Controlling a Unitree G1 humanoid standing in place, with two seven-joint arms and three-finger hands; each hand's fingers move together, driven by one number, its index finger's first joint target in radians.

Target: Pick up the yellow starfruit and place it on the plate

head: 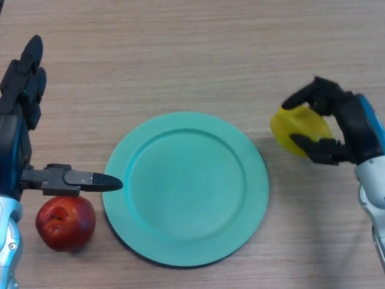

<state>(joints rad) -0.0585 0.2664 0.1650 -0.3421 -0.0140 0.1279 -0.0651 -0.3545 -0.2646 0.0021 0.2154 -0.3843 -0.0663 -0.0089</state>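
Near the table's right edge, the right hand (346, 129) is curling its fingers and thumb around the yellow starfruit (298, 129), holding it just beside the teal plate (186, 188). Along the left edge, the left hand (24, 114) is resting with fingers straight, thumb over a red apple (65, 223).

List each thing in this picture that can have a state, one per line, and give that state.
yellow starfruit: held in the right hand, to the right of the plate, not on it.
plate: flat on the table, nothing on it.
red apple: on the table, left of the plate.
right hand: shut on the starfruit.
left hand: open, fingers straight, thumb above the apple, holding nothing.
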